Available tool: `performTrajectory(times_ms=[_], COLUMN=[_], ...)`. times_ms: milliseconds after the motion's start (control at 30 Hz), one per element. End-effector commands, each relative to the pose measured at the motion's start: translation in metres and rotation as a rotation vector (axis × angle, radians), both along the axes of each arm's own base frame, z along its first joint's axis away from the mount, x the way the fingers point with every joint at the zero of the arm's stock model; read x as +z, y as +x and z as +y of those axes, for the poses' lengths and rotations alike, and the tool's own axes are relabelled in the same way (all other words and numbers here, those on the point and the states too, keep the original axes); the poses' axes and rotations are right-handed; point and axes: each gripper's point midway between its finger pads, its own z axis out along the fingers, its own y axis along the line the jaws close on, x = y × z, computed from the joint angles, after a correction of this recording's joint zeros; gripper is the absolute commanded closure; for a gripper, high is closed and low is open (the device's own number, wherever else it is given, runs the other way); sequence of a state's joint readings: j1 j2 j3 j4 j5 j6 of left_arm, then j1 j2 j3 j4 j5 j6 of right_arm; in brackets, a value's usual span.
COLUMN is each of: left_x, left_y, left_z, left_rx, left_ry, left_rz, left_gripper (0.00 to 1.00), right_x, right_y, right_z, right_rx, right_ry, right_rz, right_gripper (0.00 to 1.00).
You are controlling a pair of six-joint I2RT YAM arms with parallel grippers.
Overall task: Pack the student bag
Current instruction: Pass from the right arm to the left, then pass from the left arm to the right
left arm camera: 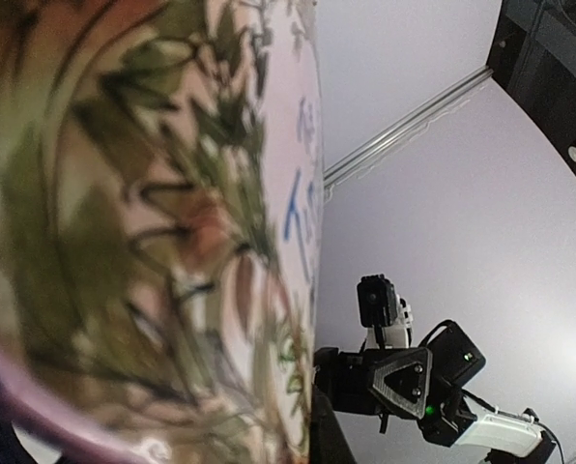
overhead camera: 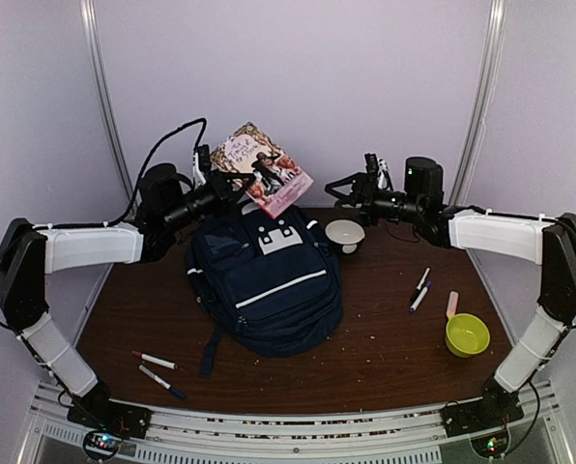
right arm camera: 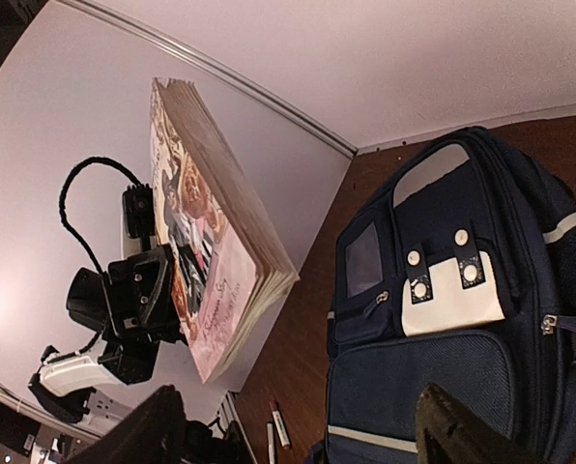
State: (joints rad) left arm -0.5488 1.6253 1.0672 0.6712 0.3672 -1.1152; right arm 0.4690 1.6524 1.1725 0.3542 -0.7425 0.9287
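The navy student bag (overhead camera: 267, 278) with a white stripe and white patch lies flat in the middle of the table; it also shows in the right wrist view (right arm camera: 462, 319). My left gripper (overhead camera: 238, 184) is shut on a pink illustrated book (overhead camera: 264, 170) and holds it tilted in the air above the bag's top end. The book cover fills the left half of the left wrist view (left arm camera: 143, 232), and the right wrist view shows it too (right arm camera: 216, 242). My right gripper (overhead camera: 338, 186) is open and empty, raised to the right of the book, with its fingers (right arm camera: 457, 430) wide apart.
A small white bowl (overhead camera: 344, 233) stands just right of the bag's top. Two markers (overhead camera: 420, 289) lie right of the bag, beside a yellow-green bowl (overhead camera: 467, 334) with a pink handle. Two more markers (overhead camera: 158, 371) lie at the front left.
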Motion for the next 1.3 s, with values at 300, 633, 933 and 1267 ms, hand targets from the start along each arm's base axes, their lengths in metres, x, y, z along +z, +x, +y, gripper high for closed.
performTrajectory(times_ms=[300, 633, 933, 1267], left_x=[0.017, 0.019, 0.009, -0.034], left_y=[-0.071, -0.097, -0.091, -0.061], left_z=[-0.018, -0.035, -0.043, -0.02], left_rx=[-0.402, -0.544, -0.566, -0.374], left_ry=[0.11, 0.094, 0.092, 0.365], left_rz=[-0.095, -0.095, -0.047, 0.047], left_gripper=[1.0, 1.0, 1.0, 1.0], right_x=[0.02, 0.016, 0.028, 0.022], right_y=[-0.043, -0.073, -0.111, -0.127], right_z=[-0.001, 0.043, 0.057, 0.043], right_rx=[0.294, 0.475, 0.605, 0.591], right_ry=[-0.061, 0.09, 0.169, 0.092], right_rz=[-0.233, -0.136, -0.123, -0.137], right_gripper=[0.01, 0.15, 0.3, 0.5])
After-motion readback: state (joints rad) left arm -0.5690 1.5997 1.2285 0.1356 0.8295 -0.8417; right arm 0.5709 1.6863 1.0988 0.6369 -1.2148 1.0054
